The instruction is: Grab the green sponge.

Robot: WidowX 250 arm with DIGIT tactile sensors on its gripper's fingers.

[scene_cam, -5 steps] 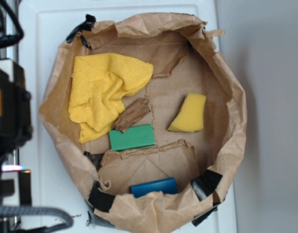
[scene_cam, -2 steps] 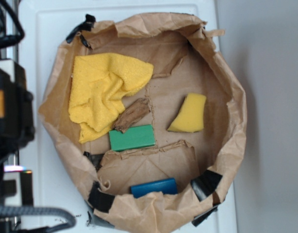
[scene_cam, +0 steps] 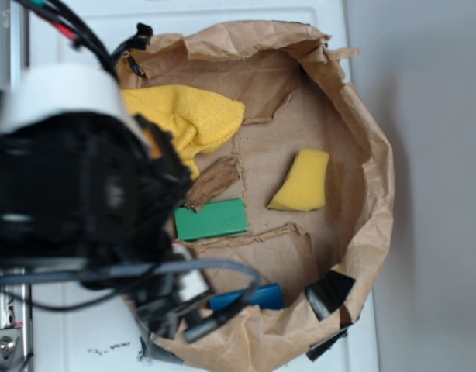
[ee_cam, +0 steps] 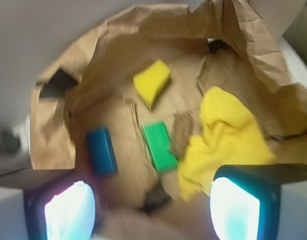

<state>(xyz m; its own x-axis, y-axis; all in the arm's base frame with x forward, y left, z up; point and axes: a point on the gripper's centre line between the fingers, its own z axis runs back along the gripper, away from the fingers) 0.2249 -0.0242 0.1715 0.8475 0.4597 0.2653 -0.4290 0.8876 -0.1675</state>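
Paper bag tray on a white tabletop (scene_cam: 75, 341), with the hand (ee_cam: 152, 207) held above its left edge.

Left to right, exterior view: the arm (scene_cam: 75, 194) is seen over the bag's left rim, covering part of the yellow cloth (scene_cam: 195, 116). The green sponge (scene_cam: 211, 219) lies flat near the middle of the paper bag (scene_cam: 362, 139), untouched, beside a torn paper scrap (scene_cam: 212, 183). A blue block (scene_cam: 257, 296) is set at the near edge; a yellow wedge sponge (scene_cam: 302, 181) lies rightward. Hand fingers (ee_cam: 241, 200) are spread, holding nothing.
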